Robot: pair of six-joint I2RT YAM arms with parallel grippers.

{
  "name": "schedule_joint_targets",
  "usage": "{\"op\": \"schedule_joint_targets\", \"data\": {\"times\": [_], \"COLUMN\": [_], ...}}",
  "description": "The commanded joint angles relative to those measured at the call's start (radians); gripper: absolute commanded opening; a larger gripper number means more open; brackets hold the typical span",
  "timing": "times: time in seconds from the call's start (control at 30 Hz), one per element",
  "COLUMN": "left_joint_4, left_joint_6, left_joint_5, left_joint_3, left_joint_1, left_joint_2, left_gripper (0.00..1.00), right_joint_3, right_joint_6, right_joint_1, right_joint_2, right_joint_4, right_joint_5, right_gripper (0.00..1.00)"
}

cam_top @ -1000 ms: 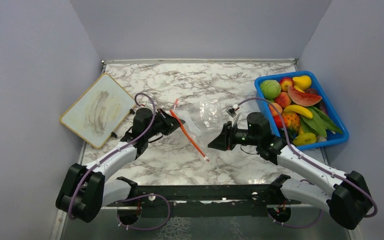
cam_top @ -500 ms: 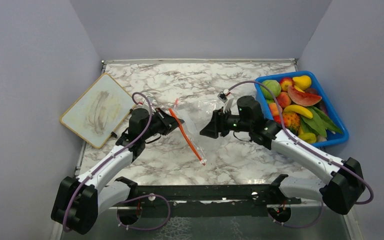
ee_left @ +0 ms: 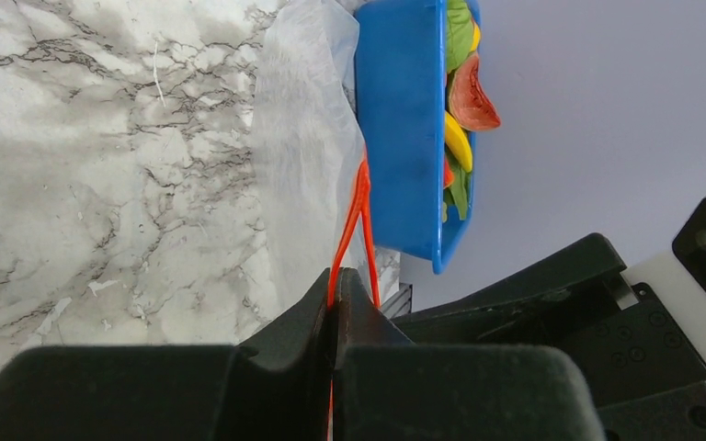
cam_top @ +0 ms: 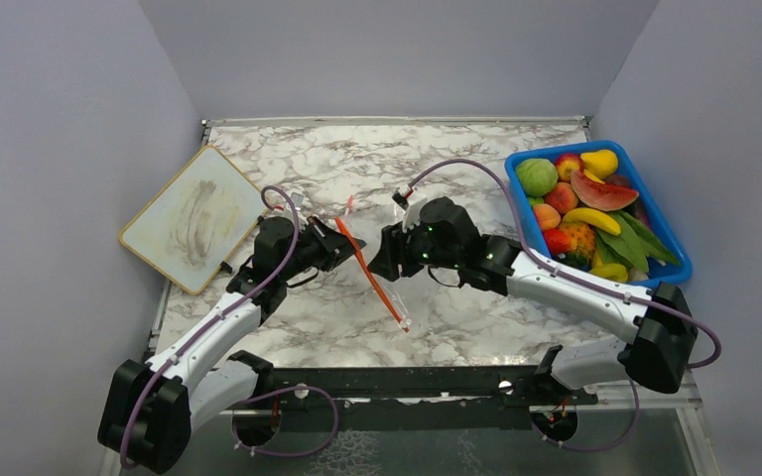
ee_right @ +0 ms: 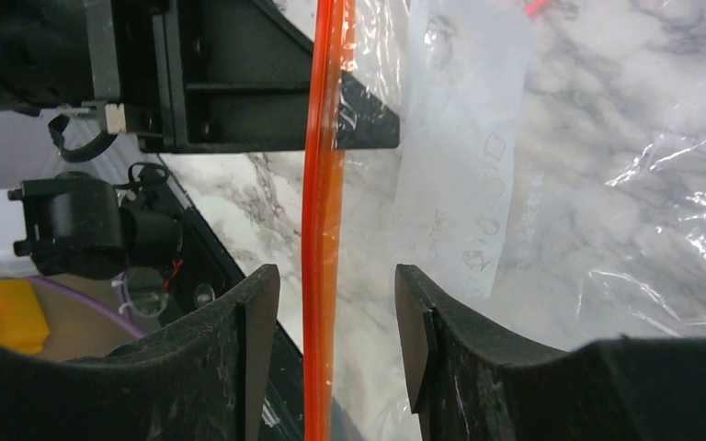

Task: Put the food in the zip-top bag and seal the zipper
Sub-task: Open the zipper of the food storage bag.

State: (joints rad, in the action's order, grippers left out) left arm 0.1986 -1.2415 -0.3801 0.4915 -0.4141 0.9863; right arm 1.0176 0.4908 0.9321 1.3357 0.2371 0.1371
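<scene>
The zip-top bag (ee_right: 478, 184) is clear, crinkly plastic on the marble table, mostly hidden under my right arm in the top view. Its zipper (cam_top: 383, 294) is a red-orange strip running diagonally toward the near edge. My left gripper (cam_top: 341, 238) is shut on the strip's far end, as the left wrist view (ee_left: 342, 276) shows. My right gripper (cam_top: 378, 260) is open, and the zipper (ee_right: 324, 138) runs between its fingers without touching them. The food lies in the blue bin: a green round fruit (cam_top: 536, 177), a watermelon slice (cam_top: 603, 190), and orange and red fruits.
The blue bin (cam_top: 566, 145) stands at the far right, filled with several toy fruits and vegetables. A small whiteboard (cam_top: 195, 218) lies at the far left. The far end of the bag's zipper strip pokes out just beyond the left gripper. Grey walls enclose three sides.
My right arm has swung left from beside the bin to the bag's mouth, and its open fingers now straddle the zipper strip. The left gripper has kept its hold and shifted slightly.
</scene>
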Motion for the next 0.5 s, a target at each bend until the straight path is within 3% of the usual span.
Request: {"op": "schedule_joint_targets", "data": {"times": [0.0, 0.47], "left_joint_4": [0.0, -0.017], "left_joint_6": [-0.016, -0.009], "left_joint_5": [-0.03, -0.033], "left_joint_3": [0.018, 0.006], "left_joint_1": [-0.005, -0.009], "left_joint_2": [-0.015, -0.032], "left_gripper": [0.0, 0.0], "right_joint_3": [0.043, 0.116], "right_joint_6": [0.0, 0.015], "right_joint_1": [0.016, 0.057], "right_joint_2": [0.04, 0.141], "right_joint_4": [-0.013, 0.019], "right_joint_5": [-0.057, -0.137], "right_gripper": [0.5, 0.47]}}
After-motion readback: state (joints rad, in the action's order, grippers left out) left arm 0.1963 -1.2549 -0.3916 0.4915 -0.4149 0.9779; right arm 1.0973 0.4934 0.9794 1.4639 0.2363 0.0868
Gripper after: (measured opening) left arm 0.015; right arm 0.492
